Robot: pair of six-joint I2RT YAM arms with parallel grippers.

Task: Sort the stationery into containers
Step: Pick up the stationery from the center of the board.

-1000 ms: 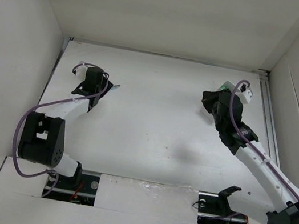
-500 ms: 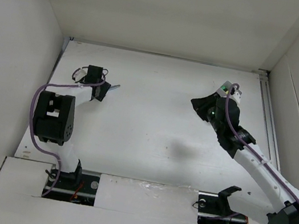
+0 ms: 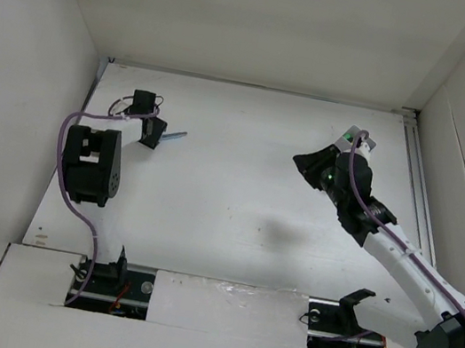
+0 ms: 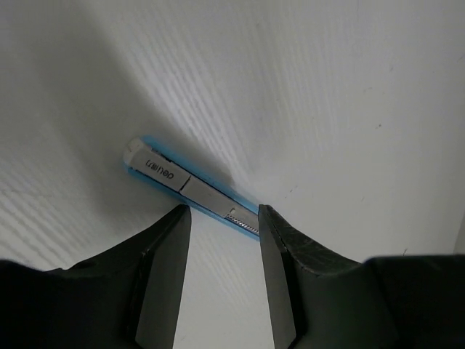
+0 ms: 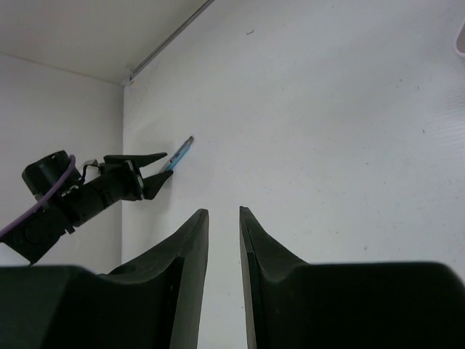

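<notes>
A bluish utility knife (image 4: 187, 187) with a grey face lies flat on the white table, far left (image 3: 175, 137). My left gripper (image 4: 223, 211) is open right in front of it, a fingertip on either side of the knife's near end, with nothing between the jaws. In the top view the left gripper (image 3: 156, 133) sits just left of the knife. My right gripper (image 5: 224, 212) is open by a narrow gap and empty, hovering (image 3: 305, 163) left of the white container (image 3: 350, 135), which the right arm mostly hides. A bit of green shows in the container.
White walls close in the table on the left, back and right. A metal rail (image 3: 418, 184) runs along the right edge. The right wrist view shows the left gripper (image 5: 138, 179) and the knife (image 5: 181, 153) far across the table.
My right gripper has opened and swung left, away from the container. My left arm folded back, bringing its gripper low and closer to the knife's left end.
</notes>
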